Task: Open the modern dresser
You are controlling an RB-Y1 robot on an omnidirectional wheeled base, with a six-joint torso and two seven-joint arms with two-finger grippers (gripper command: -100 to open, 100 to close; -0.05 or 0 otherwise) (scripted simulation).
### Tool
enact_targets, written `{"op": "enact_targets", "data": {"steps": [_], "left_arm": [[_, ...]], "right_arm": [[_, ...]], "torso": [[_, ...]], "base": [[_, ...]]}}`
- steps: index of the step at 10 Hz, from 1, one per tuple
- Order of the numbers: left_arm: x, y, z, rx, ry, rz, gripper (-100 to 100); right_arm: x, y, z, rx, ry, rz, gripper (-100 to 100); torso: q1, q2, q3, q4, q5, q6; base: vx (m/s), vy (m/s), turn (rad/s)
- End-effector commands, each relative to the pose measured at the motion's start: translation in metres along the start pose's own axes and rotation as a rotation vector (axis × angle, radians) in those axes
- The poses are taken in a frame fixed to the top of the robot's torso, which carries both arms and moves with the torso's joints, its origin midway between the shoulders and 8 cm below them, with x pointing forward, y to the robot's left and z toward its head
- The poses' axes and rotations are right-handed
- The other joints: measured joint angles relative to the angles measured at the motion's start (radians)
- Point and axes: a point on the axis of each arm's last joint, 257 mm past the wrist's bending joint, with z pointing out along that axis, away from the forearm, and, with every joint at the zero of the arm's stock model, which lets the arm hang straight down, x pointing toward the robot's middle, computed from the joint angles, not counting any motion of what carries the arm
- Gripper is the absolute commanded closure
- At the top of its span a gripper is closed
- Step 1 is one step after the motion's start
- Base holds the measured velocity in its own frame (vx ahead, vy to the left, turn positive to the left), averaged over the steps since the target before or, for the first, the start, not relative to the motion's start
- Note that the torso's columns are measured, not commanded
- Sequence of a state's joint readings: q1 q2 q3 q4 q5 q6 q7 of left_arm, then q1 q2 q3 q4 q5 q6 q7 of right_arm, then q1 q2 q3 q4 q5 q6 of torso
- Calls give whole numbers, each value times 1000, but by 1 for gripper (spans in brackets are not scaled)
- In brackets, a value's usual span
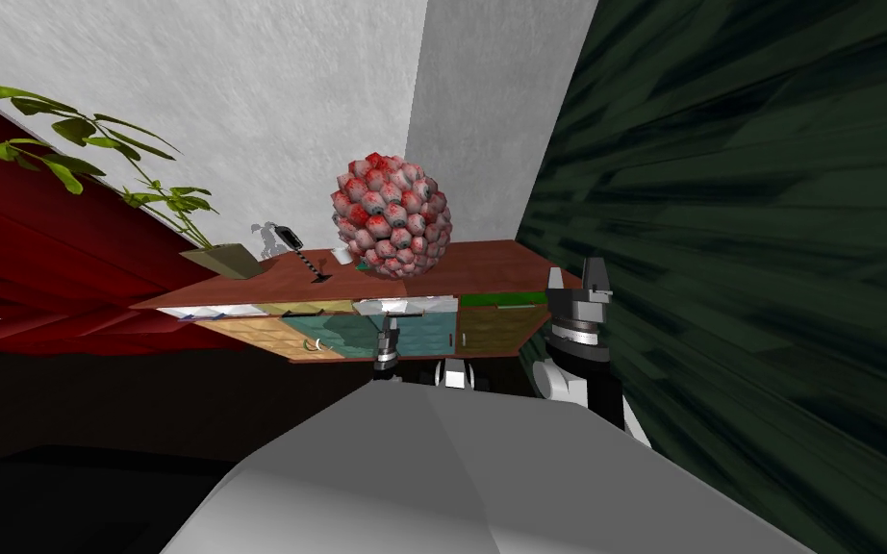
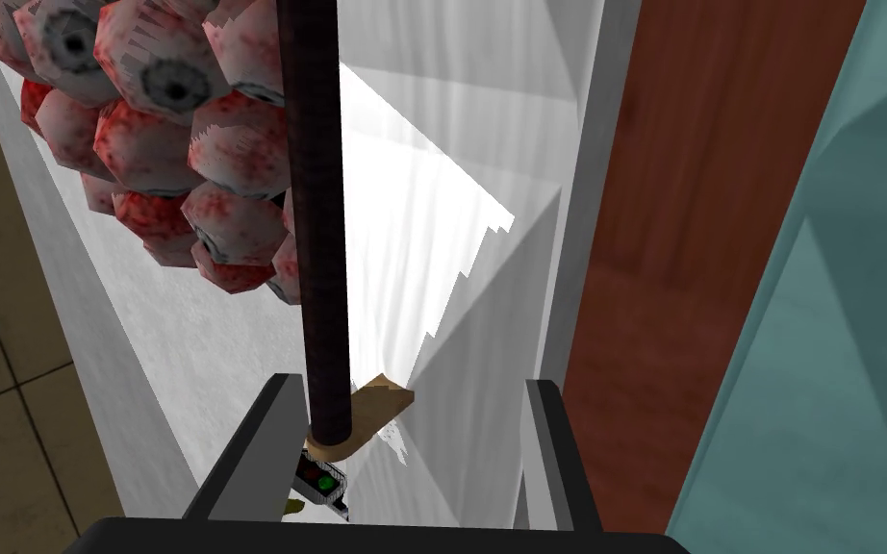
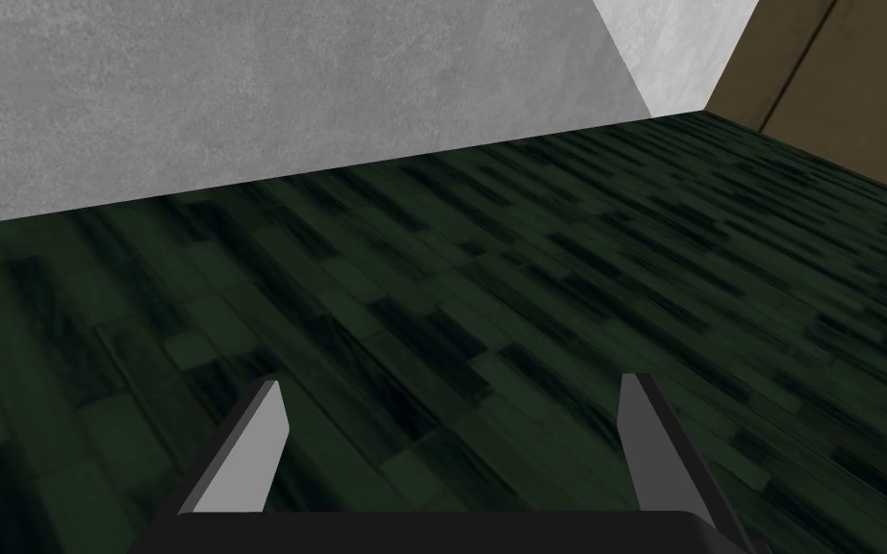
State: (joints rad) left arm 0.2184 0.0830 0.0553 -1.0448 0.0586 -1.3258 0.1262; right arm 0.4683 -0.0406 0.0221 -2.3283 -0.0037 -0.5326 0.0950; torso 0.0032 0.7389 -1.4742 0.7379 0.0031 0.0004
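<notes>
The modern dresser (image 1: 490, 262) is seen ahead against a grey wall (image 1: 240, 96), with the left gripper (image 1: 389, 335) placed at its front.

A dark green plank wall (image 1: 749, 289) is shown along the dresser's right side. The dresser's red-brown top is occupied by a ball of eyeball-like pieces (image 1: 392, 216) near the middle and a leafy plant (image 1: 76, 144) in a tan pot at the left end. Its front is divided into tan, teal and olive panels. In the left wrist view, the left gripper's jaws are held wide and a dark rod handle (image 2: 321, 240) is seen between them, close to one finger and not clamped. The right gripper (image 1: 576, 279) is raised just beside the dresser's right end, jaws wide with nothing between them.
</notes>
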Motion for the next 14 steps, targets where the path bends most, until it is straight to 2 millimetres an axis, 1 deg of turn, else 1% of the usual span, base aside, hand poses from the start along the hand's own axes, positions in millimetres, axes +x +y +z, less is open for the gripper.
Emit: {"op": "enact_targets", "data": {"steps": [1, 5, 6, 7, 9, 14], "left_arm": [[-1, 0, 11, 2, 6, -3, 100], [-3, -1, 34, 3, 15, -14, 100], [-2, 5, 25, -20, 13, -11, 100], [-5, 9, 41, -32, 14, -14, -100], [-6, 9, 60, -33, 16, -16, -100], [-10, 7, 107, -33, 21, -24, -100]], "right_arm": [[0, 0, 0, 0, 0, 0, 0], [0, 0, 0, 0, 0, 0, 0], [0, 0, 0, 0, 0, 0, 0], [0, 0, 0, 0, 0, 0, 0], [0, 0, 0, 0, 0, 0, 0], [0, 0, 0, 0, 0, 0, 0]], "torso": [[0, -1, -1, 0, -1, 0], [-5, 9, 3, 7, -7, -3], [-5, 7, 1, 8, -8, -3], [-5, 1, -2, 6, -8, -1], [-4, -1, -2, 1, -4, 0], [-8, 9, 3, 11, -10, -2]], "base": [[-110, -21, 32], [-193, -46, 34], [-76, -18, 1], [-71, -23, 25], [-85, -19, 16], [-68, -24, 14]]}}
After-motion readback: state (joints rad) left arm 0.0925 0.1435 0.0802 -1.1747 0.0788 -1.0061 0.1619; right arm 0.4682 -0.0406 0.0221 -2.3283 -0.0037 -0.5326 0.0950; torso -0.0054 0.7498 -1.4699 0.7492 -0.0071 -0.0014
